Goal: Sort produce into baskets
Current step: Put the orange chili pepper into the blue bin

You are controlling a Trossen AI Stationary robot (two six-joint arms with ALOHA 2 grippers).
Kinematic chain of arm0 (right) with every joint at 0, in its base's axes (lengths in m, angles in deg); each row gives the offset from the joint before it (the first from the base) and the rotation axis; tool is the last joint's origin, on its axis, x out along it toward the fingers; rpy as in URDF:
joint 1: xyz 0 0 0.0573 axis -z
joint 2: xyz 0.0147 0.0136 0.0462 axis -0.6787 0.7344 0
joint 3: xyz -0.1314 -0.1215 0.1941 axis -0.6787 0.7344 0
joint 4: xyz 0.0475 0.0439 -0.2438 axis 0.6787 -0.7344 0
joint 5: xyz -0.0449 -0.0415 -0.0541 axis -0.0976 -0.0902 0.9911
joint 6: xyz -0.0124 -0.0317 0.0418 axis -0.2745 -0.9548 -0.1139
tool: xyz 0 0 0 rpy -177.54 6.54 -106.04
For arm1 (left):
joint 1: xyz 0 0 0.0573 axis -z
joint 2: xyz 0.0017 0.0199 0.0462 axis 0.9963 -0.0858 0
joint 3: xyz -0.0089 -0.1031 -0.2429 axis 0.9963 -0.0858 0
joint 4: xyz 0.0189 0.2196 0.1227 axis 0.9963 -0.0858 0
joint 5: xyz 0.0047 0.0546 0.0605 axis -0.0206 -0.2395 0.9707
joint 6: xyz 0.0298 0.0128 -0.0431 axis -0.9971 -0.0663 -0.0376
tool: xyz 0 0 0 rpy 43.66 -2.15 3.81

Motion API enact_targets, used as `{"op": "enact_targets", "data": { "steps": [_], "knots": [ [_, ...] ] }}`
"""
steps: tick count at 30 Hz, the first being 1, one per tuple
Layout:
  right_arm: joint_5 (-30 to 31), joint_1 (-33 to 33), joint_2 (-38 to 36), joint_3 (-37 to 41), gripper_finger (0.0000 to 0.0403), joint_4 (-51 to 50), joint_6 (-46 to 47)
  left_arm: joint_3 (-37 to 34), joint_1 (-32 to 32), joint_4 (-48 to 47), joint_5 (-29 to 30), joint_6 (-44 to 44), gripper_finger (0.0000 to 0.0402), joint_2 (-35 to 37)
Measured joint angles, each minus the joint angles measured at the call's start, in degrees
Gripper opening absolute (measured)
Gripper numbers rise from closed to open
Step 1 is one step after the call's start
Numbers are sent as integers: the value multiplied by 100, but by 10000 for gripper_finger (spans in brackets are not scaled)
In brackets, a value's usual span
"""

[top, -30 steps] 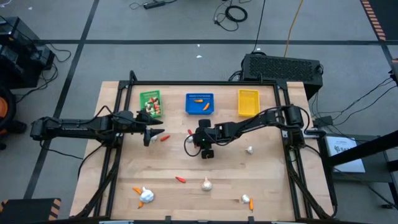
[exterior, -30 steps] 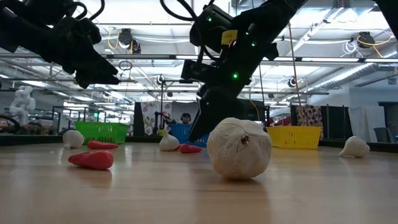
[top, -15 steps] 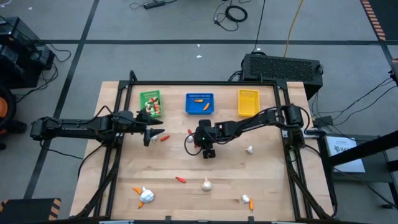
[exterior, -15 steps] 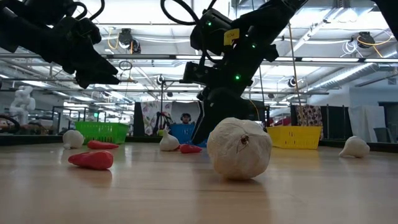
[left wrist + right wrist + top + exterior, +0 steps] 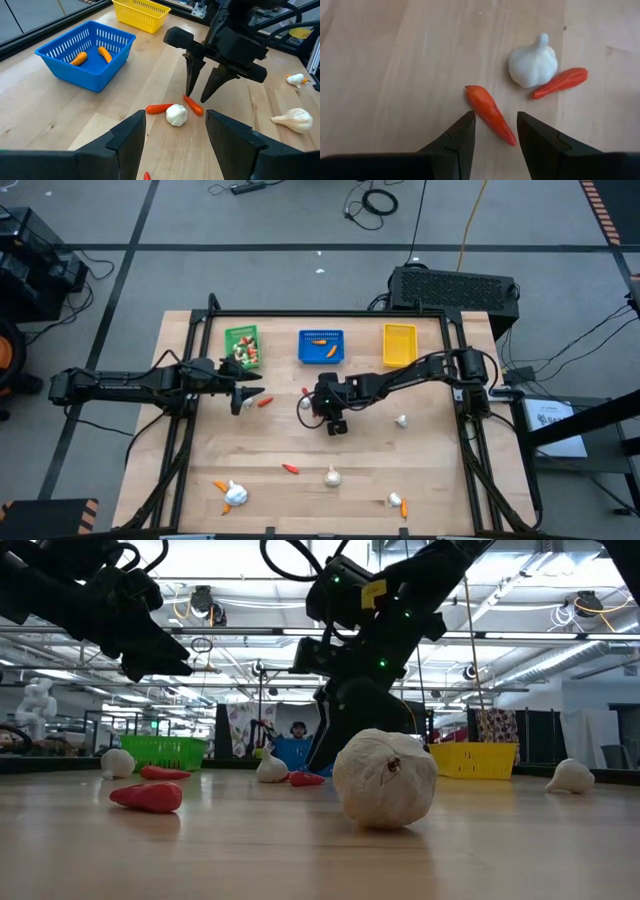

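My right gripper [image 5: 202,95] hangs spread over a small red pepper [image 5: 490,114] on the worktop [image 5: 360,460], beside a garlic [image 5: 533,65]. It looks light, hard and slick; I'd pinch mid-body. Left gripper [image 5: 243,398] waits released near the green basket [image 5: 242,347].

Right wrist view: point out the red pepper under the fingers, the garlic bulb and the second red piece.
red pepper [image 5: 490,114], right wrist view, mid-body.
garlic bulb [image 5: 533,66], right wrist view, centre of the bulb.
second red piece [image 5: 560,82], right wrist view, mid-length.
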Motion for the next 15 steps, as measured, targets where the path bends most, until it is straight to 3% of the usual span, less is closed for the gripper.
{"op": "enact_targets", "data": {
  "steps": [15],
  "knots": [
    [-13, 31, 463, -24, 120, 100, -79, 0, -7, -2, 4, 0, 214, 0]
  ]
}}
